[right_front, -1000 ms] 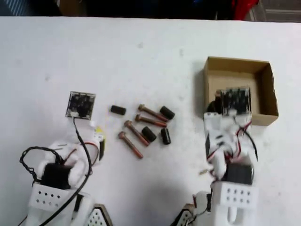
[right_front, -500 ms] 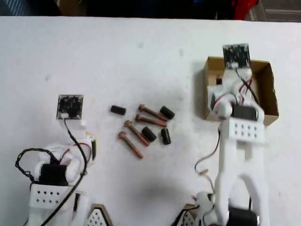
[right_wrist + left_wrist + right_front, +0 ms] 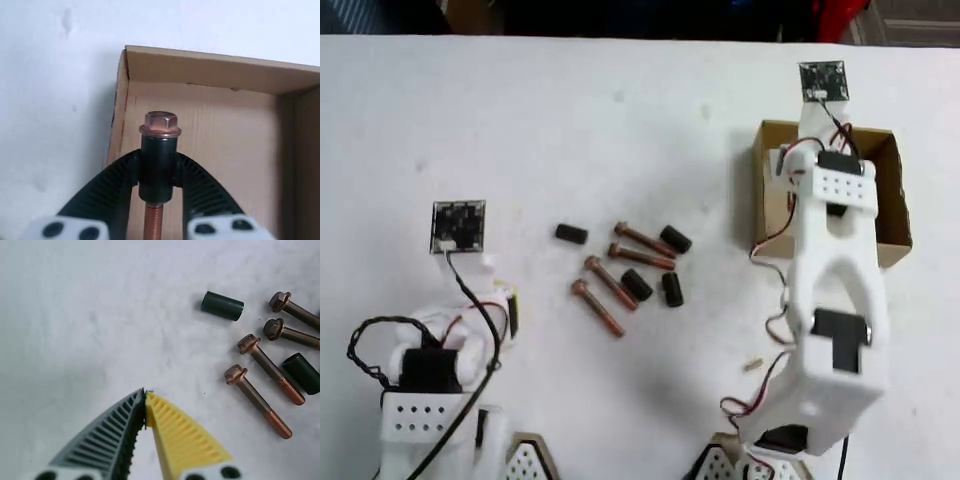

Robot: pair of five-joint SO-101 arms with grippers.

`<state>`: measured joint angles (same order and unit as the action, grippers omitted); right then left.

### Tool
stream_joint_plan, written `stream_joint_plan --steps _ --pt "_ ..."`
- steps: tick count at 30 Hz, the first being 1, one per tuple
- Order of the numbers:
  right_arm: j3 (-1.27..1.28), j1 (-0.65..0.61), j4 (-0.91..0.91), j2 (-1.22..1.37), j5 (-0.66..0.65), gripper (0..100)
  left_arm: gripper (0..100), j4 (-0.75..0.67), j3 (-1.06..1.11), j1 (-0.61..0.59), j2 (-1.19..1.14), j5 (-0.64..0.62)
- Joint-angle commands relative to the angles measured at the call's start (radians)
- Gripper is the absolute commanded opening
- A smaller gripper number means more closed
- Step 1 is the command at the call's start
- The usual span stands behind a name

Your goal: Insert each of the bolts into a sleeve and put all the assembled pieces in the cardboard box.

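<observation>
Right gripper clamps sleeve with bolt inside, over box | left gripper closed, empty | piece stiff, smooth, likely slippery — hold mid-sleeve

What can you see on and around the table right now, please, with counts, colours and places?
table: one, white, under everything
loose bolts: four, copper, clustered mid-table
loose sleeves: four, black, among and beside the bolts
cardboard box: one, brown, open, on the table by the right arm
assembled piece: one, copper bolt in a black sleeve, held over the box
left gripper: one, grey and yellow, shut, empty, over bare table beside the bolts
right gripper: one, black, shut on the assembled piece
</observation>
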<state>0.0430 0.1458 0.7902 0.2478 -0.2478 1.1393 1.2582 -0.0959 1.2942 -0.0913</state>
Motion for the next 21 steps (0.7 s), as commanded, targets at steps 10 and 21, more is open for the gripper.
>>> stream_joint_plan --steps 10,21 --pt "-0.209 0.007 0.018 0.209 -0.015 1.8 2 -0.094 0.046 -0.007 0.008 0.009" --pt "-0.253 0.007 0.012 0.285 -0.104 4.9 2 -0.098 0.051 -0.007 0.008 0.009"
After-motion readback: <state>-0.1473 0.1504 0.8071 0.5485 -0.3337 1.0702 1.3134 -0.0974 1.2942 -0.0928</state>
